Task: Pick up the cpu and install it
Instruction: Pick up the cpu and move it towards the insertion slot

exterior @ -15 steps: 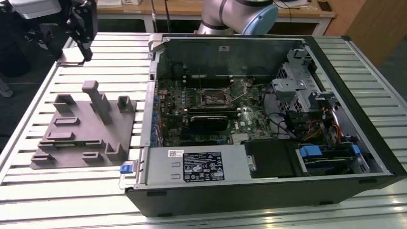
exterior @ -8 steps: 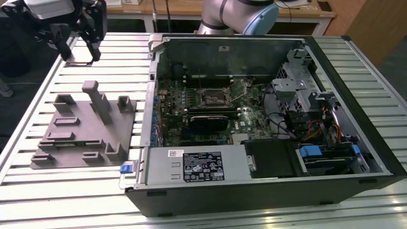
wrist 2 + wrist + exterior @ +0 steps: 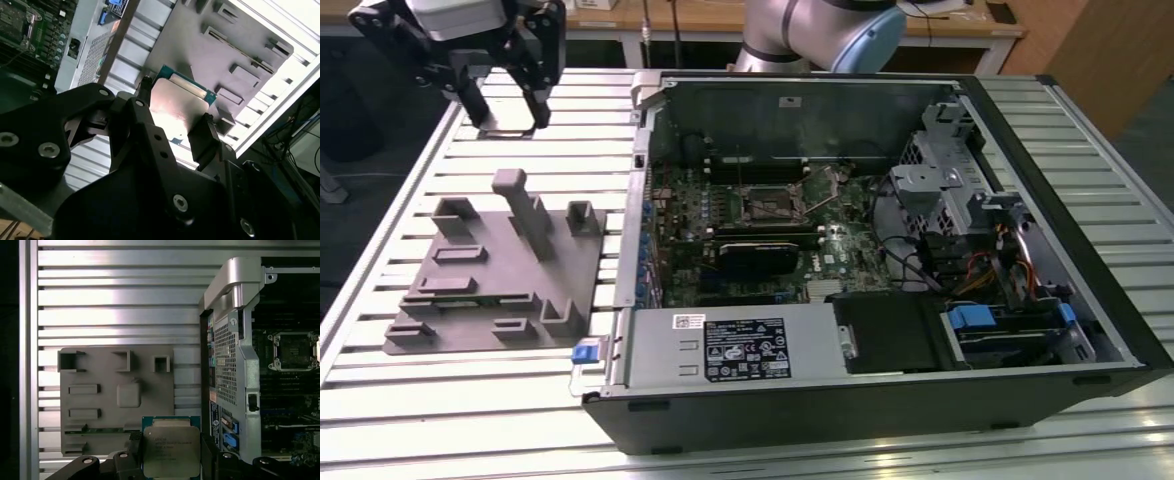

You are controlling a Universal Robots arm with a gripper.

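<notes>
cpu (image 3: 171, 450), clamped by two opposite edges between the black fingers (image 3: 134, 442) of the gripper (image 3: 171, 454), shiny metal lid turned toward the first wrist camera, a green border showing along one side. Apparently lifted off the table (image 3: 400, 400), above the grey plastic fixture (image 3: 110, 405) and well apart from the socket (image 3: 294, 350).

Edge grip probably chosen to spare the contact face underneath and to keep the chip flat and square to the fingers. Fixture placed on the slatted table at the exterior view's left of the computer case (image 3: 1067, 130), its recesses and posts presumably meant to present parts in a known pose. Case laid on its side with the panel off, so that the board (image 3: 720, 230) and the square metal-framed socket face upward, open to reach from above.

Hidden or unclear: underside of the cpu; its near edge, cut off by the border of the first wrist view; much of its lid in the second wrist view, washed out by glare and partly covered by the gripper body. In the exterior view, gripper at the far corner of the table, the chip between its fingertips visible as a pale flat plate, arm cut off by the upper edge. Socket's retaining frame, raised or lowered, hard to judge.
</notes>
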